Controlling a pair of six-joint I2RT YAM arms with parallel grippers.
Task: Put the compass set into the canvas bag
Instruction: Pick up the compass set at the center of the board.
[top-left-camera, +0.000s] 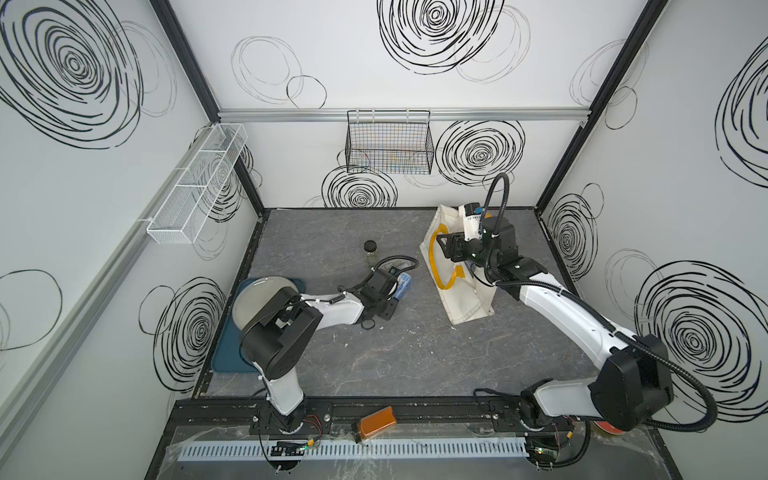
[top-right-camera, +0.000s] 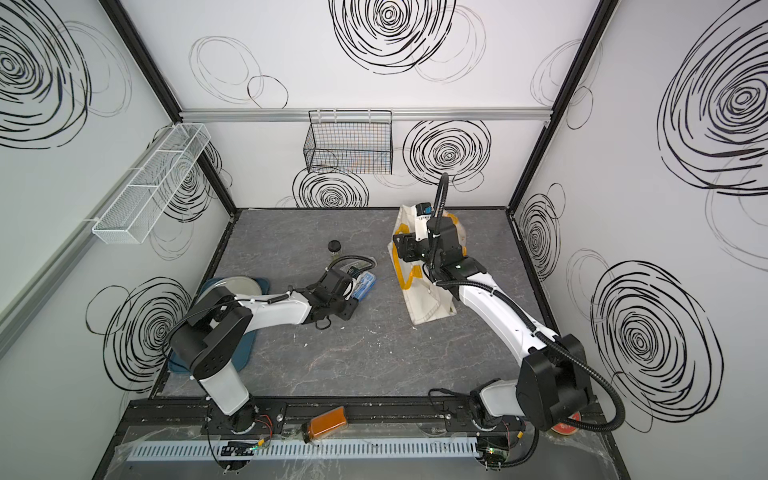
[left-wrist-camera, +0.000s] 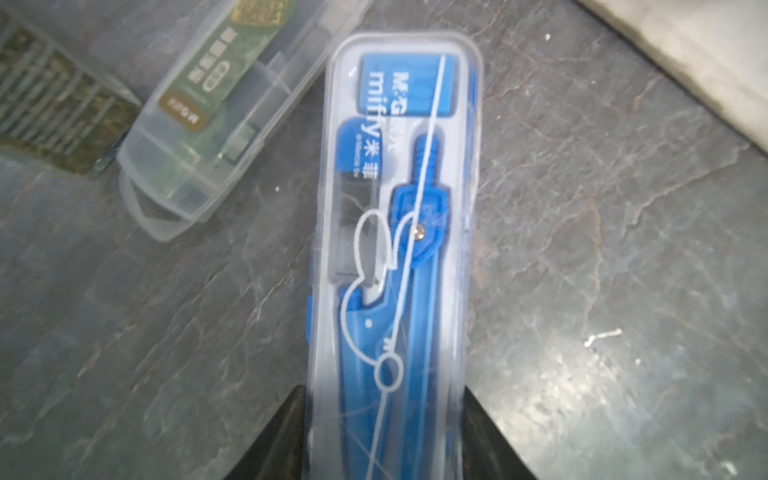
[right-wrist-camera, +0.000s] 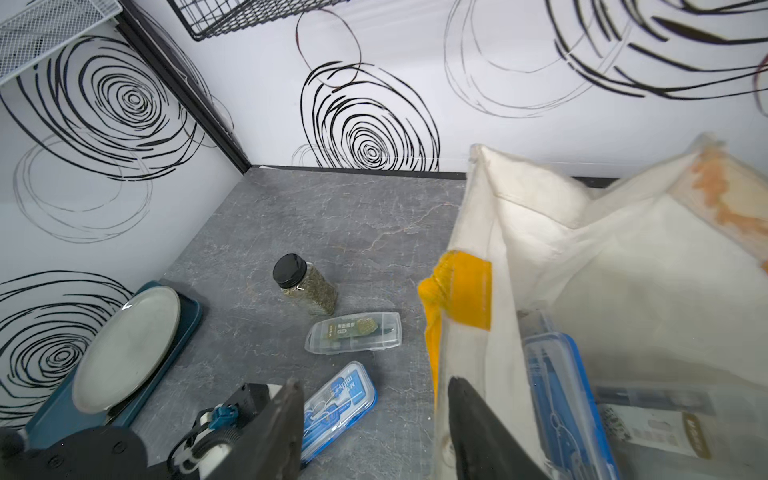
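**Compass set gripped on the table; bag already holds other items**

My left claw (left-wrist-camera: 382, 390) is clamped on the compass set (left-wrist-camera: 399, 208), with one finger on each long side at one end of the clear, blue-backed case. A blue compass shows through the lid. The case appears to lie flat on the grey table (top-left-camera: 374, 365), near the canvas bag (right-wrist-camera: 540, 249) but outside it.

My right claw (right-wrist-camera: 374, 380) stands parted, with bare table visible between the fingers. One finger hovers in front of the bag's wall beside the yellow-orange handle (right-wrist-camera: 457, 291). The bag stands upright with its mouth open. Inside it are a second blue-rimmed clear case (right-wrist-camera: 561, 395) and a white printed pack (right-wrist-camera: 656, 424).

Just beside the compass set lies a clear case (right-wrist-camera: 353, 332) with a green card inside. Near it stands a black-lidded jar (right-wrist-camera: 305, 289) of greenish-brown matter. A grey plate (right-wrist-camera: 124, 349) sits on a teal tray (right-wrist-camera: 189, 316).
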